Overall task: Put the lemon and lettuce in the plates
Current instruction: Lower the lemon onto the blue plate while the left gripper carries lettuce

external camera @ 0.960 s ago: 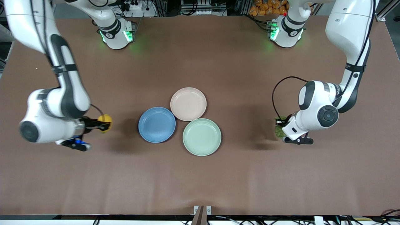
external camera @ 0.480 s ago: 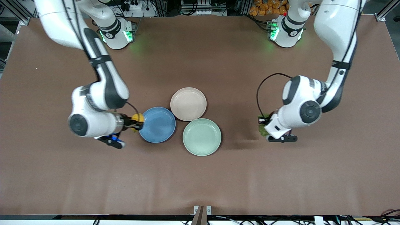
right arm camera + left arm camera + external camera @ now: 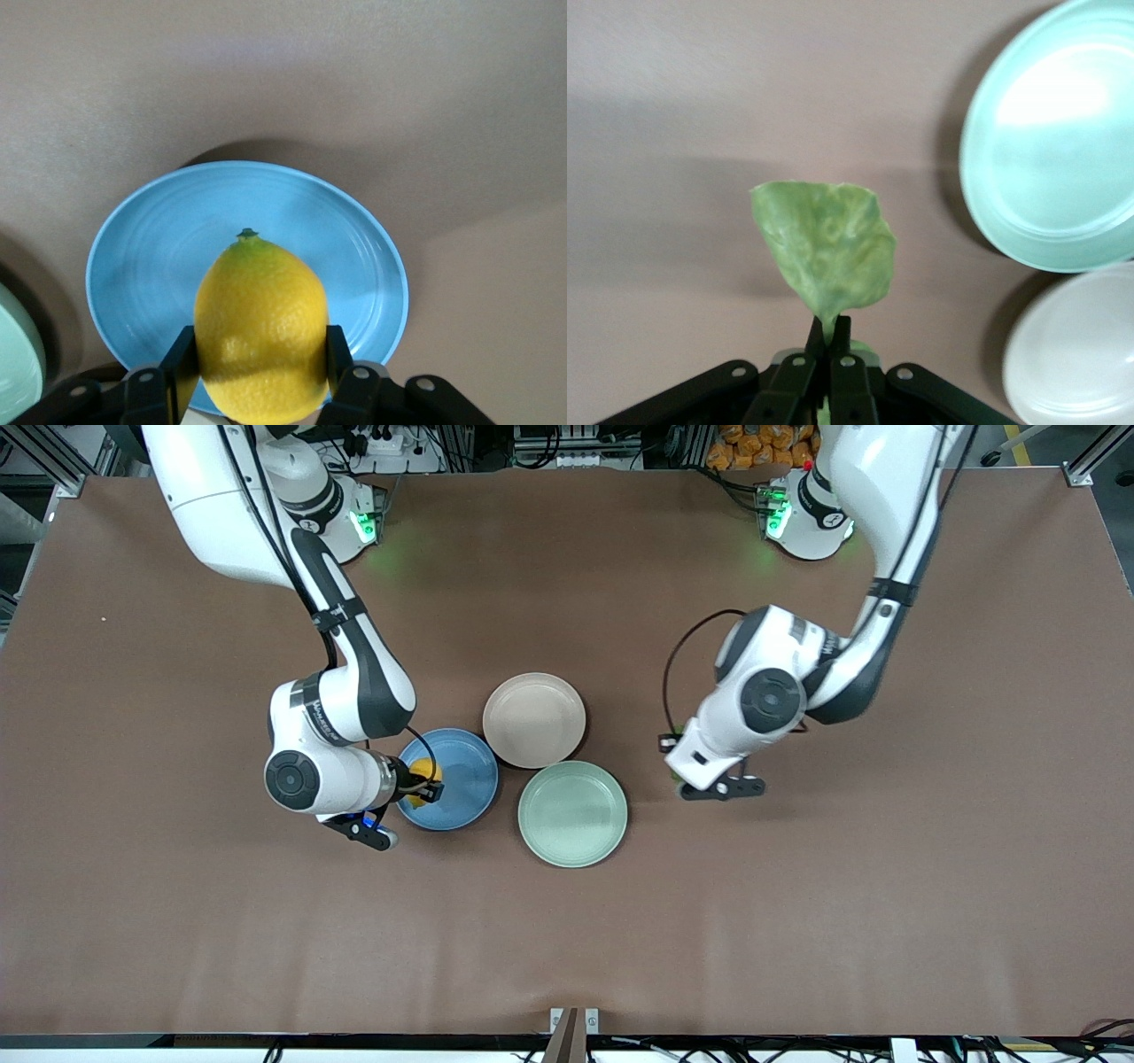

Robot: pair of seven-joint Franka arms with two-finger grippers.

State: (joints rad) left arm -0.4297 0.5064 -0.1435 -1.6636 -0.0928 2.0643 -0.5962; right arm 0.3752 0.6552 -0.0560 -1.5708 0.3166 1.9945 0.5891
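lemon (image 3: 261,332): bright yellow, dimpled skin, small green tip at one end
lettuce (image 3: 824,248): light yellow-green in the left wrist view, wrinkled, with faint veins
blue plate (image 3: 461,779): plain sky blue, with faint ring lines inside
beige-pink plate (image 3: 534,720): pale beige-pink, no pattern
mint-green plate (image 3: 572,813): soft mint green, no pattern, bright glare in the left wrist view
worktop (image 3: 567,930): flat brown, plain, with grey shadows
right gripper (image 3: 261,372): black fingers (image 3: 177,363), small silver screws
left gripper (image 3: 828,332): black fingers (image 3: 842,332), small silver screws
arms (image 3: 354,682): glossy white shells, black joints and cables
bases (image 3: 802,514): white, with green glowing lights
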